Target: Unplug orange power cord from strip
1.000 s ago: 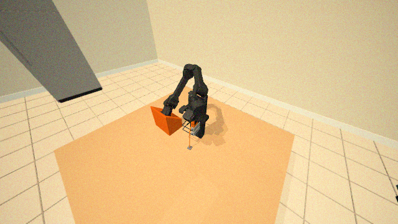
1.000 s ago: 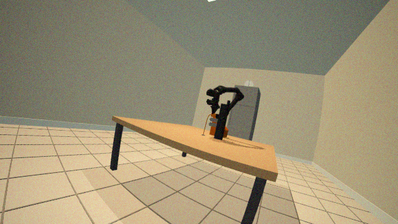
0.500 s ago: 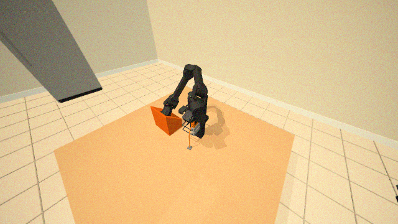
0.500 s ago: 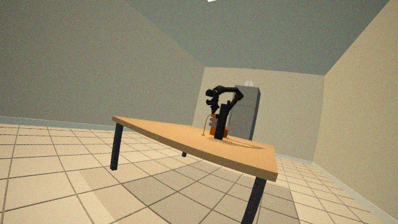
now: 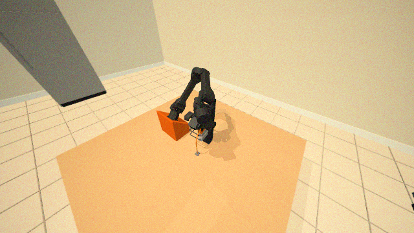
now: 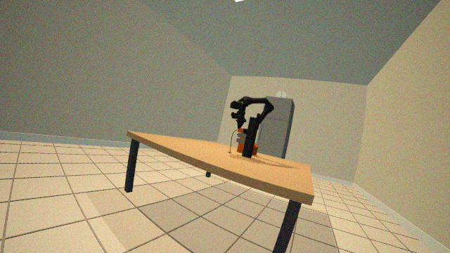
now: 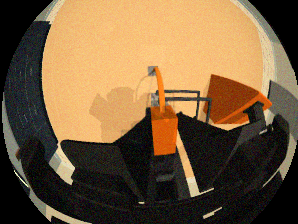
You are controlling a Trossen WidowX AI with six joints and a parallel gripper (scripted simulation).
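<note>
The orange plug (image 7: 164,135) (image 5: 201,131) is between the two black fingers in the wrist view. My gripper (image 7: 163,118) (image 6: 240,127) is shut on it, pointing down. The orange cord (image 7: 160,85) (image 5: 196,142) (image 6: 230,138) rises from a small grey anchor (image 7: 152,70) (image 5: 197,153) on the table and bends over to the plug. Grey blocks (image 5: 204,135) (image 6: 240,135), perhaps the power strip, show just below the plug. The fingers and plug hide most of the strip, and I cannot tell whether the prongs are still in a socket.
An orange wedge-shaped block holds the arm's base, partly under a dark arm link. A thin black wire frame (image 7: 204,99) stands between the plug and the orange block. A separate black column (image 6: 249,140) is close behind the grey blocks.
</note>
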